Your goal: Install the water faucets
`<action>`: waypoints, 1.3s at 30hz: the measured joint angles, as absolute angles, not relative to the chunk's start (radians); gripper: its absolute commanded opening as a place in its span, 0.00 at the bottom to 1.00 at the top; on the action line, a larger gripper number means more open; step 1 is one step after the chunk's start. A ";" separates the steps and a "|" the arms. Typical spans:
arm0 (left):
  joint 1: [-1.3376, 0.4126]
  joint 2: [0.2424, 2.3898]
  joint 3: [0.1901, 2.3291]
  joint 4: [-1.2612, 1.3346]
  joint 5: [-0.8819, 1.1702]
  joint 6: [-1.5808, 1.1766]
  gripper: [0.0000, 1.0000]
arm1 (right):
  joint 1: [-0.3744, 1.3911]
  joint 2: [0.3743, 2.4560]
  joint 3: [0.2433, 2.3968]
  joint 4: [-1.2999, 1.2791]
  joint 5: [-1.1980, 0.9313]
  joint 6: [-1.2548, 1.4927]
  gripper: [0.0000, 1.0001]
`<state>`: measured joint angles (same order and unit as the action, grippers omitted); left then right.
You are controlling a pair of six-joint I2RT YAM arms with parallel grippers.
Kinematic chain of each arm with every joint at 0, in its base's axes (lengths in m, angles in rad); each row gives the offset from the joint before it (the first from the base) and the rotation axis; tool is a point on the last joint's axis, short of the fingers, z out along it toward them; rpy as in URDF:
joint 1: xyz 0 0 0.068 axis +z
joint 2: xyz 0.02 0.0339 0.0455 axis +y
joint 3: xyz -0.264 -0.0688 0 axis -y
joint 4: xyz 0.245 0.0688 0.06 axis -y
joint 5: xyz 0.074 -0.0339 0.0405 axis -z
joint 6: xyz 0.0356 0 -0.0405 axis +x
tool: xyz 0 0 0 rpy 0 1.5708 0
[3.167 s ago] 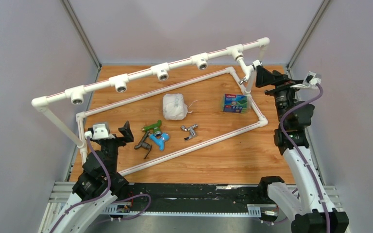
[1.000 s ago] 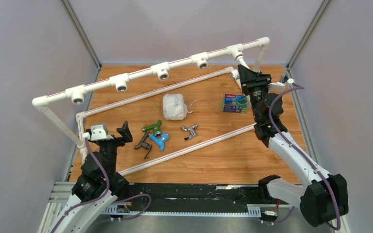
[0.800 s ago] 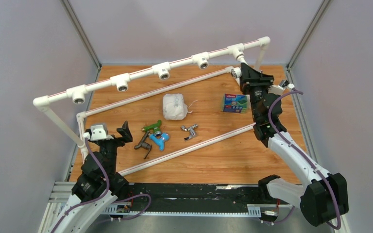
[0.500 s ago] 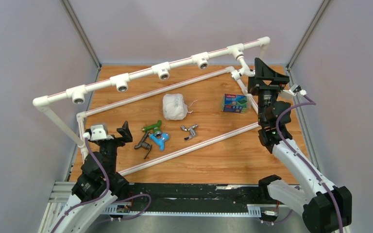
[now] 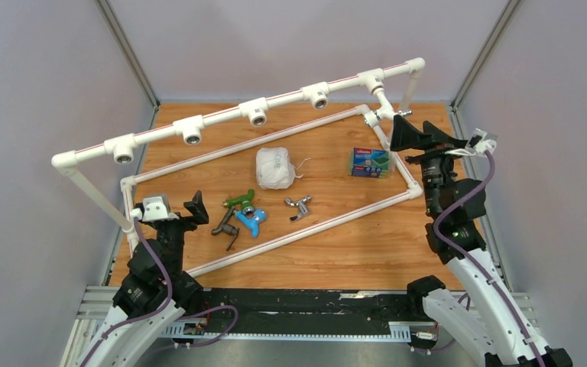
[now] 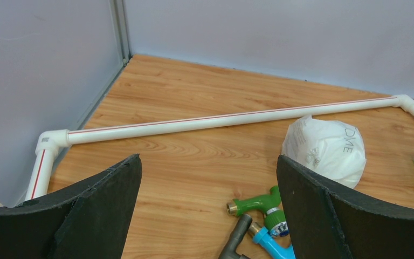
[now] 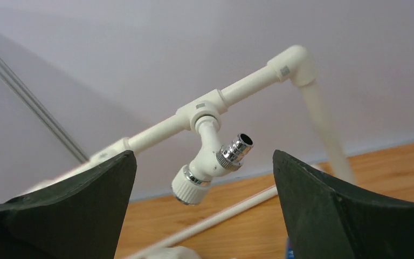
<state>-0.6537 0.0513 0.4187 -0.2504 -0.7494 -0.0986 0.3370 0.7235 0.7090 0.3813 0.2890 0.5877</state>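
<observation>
White faucet [image 7: 209, 156] hangs from pipe [image 7: 161, 127]; right gripper [image 5: 407, 134] spread wide just short, left gripper [image 6: 208, 159] likewise.

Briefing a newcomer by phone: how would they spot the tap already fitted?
Follow the raised white pipe rail to its right end. The white faucet hangs from the last tee, chrome nozzle showing. The other four tees hold nothing.

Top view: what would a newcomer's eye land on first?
The raised white pipe rail spanning the table, with one white faucet already hanging from its right end and the right gripper open, facing it. Next, the loose faucets near the left arm: green, blue, dark grey, chrome.
</observation>
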 measured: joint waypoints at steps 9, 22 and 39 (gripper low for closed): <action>-0.654 0.051 0.419 -0.250 -0.748 -0.099 1.00 | 0.337 0.766 0.896 0.177 0.032 -0.422 1.00; -0.654 0.051 0.419 -0.250 -0.745 -0.099 1.00 | 0.338 0.796 0.898 0.067 -0.125 -1.474 1.00; -0.654 0.045 0.419 -0.251 -0.746 -0.099 1.00 | 0.419 1.016 0.958 0.001 -0.076 -1.825 1.00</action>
